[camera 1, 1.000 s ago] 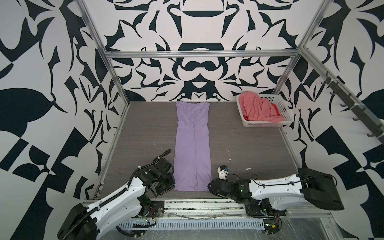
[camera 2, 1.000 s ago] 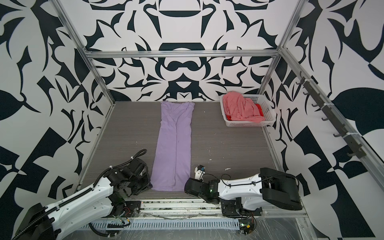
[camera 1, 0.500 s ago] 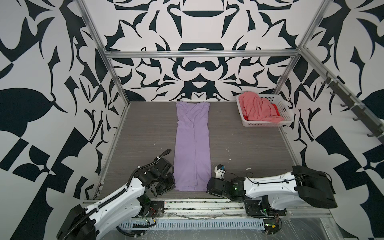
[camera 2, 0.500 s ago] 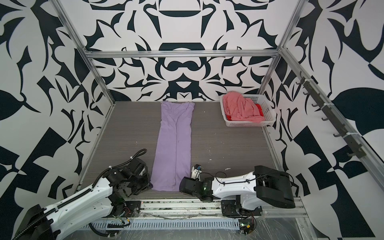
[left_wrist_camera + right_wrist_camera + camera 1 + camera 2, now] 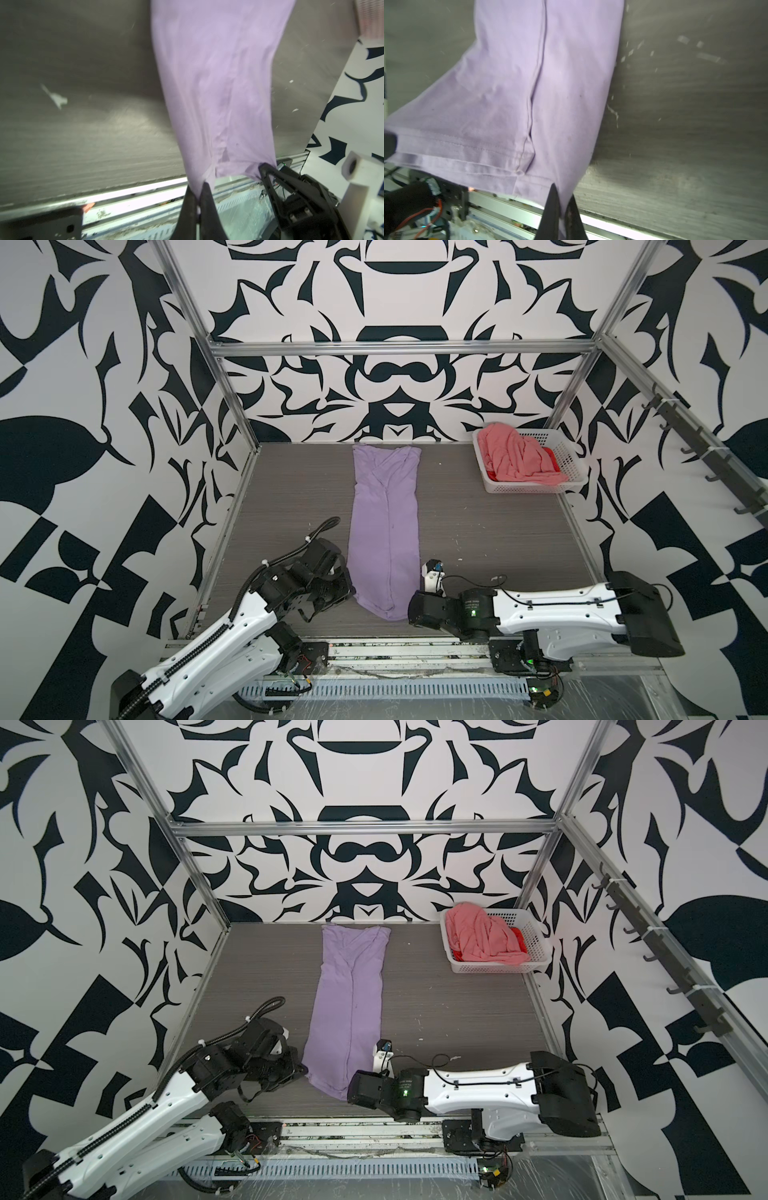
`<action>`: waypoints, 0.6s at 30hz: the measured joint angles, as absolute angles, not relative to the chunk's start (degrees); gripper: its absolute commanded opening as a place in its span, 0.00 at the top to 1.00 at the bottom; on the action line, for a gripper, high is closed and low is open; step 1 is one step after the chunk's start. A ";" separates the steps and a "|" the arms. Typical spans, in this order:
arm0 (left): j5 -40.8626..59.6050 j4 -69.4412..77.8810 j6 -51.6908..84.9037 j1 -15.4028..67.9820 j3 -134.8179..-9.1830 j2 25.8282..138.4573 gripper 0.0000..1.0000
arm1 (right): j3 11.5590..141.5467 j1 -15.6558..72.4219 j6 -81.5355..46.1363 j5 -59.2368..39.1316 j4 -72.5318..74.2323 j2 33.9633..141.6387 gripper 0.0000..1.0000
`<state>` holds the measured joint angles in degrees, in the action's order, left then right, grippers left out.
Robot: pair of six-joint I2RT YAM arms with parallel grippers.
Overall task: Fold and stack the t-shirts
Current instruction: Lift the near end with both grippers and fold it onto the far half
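Since a second ago, right arm has risen and my right pincer (image 5: 410, 610) has snapped shut on the near right hem corner. Both top views: lavender tee (image 5: 384, 531) lies lengthwise mid counter (image 5: 478, 531), near hem at the front edge; salmon-pink tee (image 5: 515, 456) over red tee (image 5: 549, 457) in the basket (image 5: 528, 488), far right. Left wrist: left pincer (image 5: 196, 187) clamped tight on the left hem corner. Right wrist: right pincer closed, hem pinched between tips.
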<state>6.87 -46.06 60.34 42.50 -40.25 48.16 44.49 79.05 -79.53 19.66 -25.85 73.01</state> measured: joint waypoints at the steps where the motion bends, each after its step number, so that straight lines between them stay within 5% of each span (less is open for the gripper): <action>1: 5.74 -46.06 58.87 42.37 -42.35 50.26 1.00 | 44.51 77.52 -78.59 19.86 -25.52 72.20 1.00; 9: 4.99 -40.34 48.66 32.69 -52.36 66.70 1.00 | 48.82 59.64 -66.96 16.12 -21.54 73.36 1.00; 18: 9.50 -33.65 41.34 21.12 -66.00 87.22 1.00 | 62.65 42.28 -54.48 1.69 -19.77 89.12 1.00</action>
<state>9.50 -33.65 41.34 21.12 -66.00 87.22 62.65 42.28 -54.48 1.69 -19.77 89.12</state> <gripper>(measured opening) 0.052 0.052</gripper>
